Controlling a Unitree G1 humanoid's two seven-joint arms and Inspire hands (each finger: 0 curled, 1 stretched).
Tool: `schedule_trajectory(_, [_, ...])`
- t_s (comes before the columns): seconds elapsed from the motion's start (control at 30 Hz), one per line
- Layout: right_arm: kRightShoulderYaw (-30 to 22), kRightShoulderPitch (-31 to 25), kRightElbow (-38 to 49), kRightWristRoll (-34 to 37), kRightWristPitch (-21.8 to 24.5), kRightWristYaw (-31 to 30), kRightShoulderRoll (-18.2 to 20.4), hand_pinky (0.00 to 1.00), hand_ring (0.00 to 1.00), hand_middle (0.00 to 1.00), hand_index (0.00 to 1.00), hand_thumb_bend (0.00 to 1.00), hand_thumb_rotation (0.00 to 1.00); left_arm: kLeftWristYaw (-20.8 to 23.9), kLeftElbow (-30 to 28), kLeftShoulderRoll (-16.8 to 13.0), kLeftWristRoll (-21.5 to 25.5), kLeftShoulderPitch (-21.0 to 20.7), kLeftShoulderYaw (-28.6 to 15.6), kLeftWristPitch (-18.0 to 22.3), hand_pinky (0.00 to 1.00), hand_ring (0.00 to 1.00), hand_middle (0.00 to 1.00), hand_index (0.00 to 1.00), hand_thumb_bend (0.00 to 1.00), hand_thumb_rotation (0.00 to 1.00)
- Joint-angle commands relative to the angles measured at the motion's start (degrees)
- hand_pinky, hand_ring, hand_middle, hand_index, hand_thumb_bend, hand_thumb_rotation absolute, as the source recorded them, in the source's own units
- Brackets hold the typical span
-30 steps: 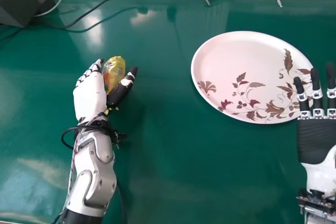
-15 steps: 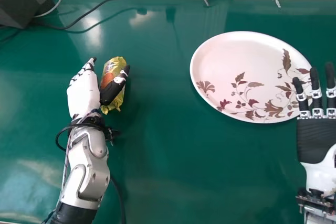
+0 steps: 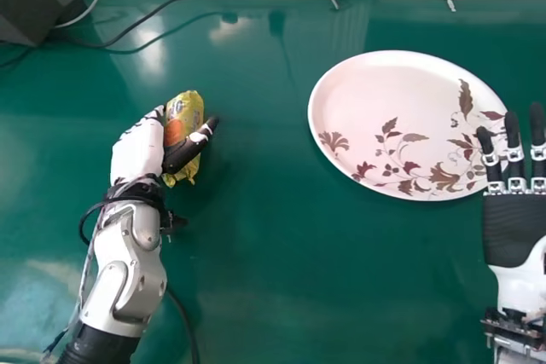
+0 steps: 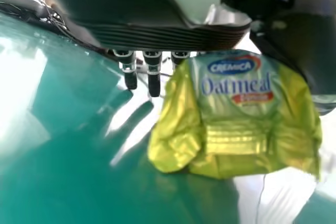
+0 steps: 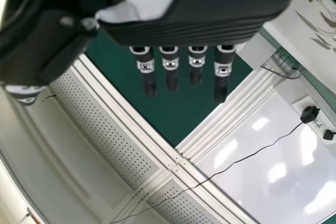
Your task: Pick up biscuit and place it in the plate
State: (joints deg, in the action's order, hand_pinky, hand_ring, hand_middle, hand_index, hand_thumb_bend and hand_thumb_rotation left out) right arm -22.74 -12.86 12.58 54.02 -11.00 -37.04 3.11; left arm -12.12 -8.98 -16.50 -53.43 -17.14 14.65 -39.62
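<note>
biscuit (image 3: 184,112) is on the table (image 3: 281,262), 9 o'clock from your plate (image 3: 384,95); no placing done. your l hand (image 3: 136,155) has it btwn thumb & straight fingers, prob. unclamped; r hand (image 3: 515,228) has fingers apart. left: grip, lift, carry to 3 o'clock, release.

Beside my left robot hand (image 3: 136,151), the wrapper (image 3: 183,112) looks like thin, crinkled, shiny plastic. Near my hands the desk (image 3: 273,270) is smooth and glossy. Just beside my right robot hand (image 3: 514,229), with its matt, finely ridged palm and smooth plastic-looking shell, the plate (image 3: 375,95) has a smooth, lightly shiny surface.
</note>
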Motion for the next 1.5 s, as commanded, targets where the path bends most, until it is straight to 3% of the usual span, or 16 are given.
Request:
schedule_trajectory(0.0, [0.3,-1.2,-0.1,0.6,0.2,-0.2,1.2,0.77,1.0,0.98,0.91,1.0,0.23,-4.4,-0.1,-1.9,-0.9,-0.1,1.6,-1.4,1.0,0.99,1.0,0.98,1.0,0.55])
schedule_trajectory(0.2, [0.8,-0.7,-1.0,0.2,-1.0,-1.0,1.8,0.7,1.0,0.97,0.9,0.99,0.22,-11.3,0.7,-4.7,-2.8,-3.9,2.9,-2.9,1.0,1.0,1.0,0.99,1.0,0.59])
schedule_trajectory(0.57, [1.6,-1.5,0.0,0.0,-2.1,-0.3,2.4,0.66,0.98,0.95,0.81,0.94,0.2,-23.6,5.3,-8.3,-6.3,-9.4,6.2,-6.4,1.0,0.99,1.0,1.0,1.0,0.59])
schedule_trajectory(0.8, [1.9,-1.8,0.7,1.1,-1.6,0.0,2.5,0.54,0.86,0.84,0.72,0.94,0.22,-27.7,6.3,-11.4,-7.1,-9.8,8.1,-2.9,1.0,0.97,1.0,0.98,1.0,0.56])
schedule_trajectory(1.07, [2.1,-2.2,1.1,0.7,-2.1,0.1,2.4,0.58,0.86,0.84,0.6,0.93,0.14,-32.3,5.3,-14.2,-7.9,-10.1,8.7,1.5,1.0,0.99,1.0,0.98,1.0,0.56])
schedule_trajectory(1.27, [2.1,-2.4,1.3,0.3,-2.7,0.4,2.4,0.58,0.88,0.87,0.63,0.89,0.05,-32.3,4.0,-16.1,-7.1,-9.1,8.3,6.4,1.0,0.99,1.0,1.0,1.0,0.58])
schedule_trajectory(1.37, [2.4,-2.7,1.7,0.9,-2.5,0.5,2.4,0.54,0.87,0.86,0.74,0.88,0.01,-32.8,2.5,-17.5,-7.0,-8.8,8.3,9.3,1.0,0.98,1.0,0.99,1.0,0.57])
schedule_trajectory(1.47, [2.6,-2.8,2.1,1.1,-2.5,0.7,2.4,0.5,0.86,0.86,0.78,0.89,0.0,-33.2,1.7,-18.9,-7.3,-8.5,8.4,12.1,1.0,0.98,1.0,0.99,1.0,0.56])
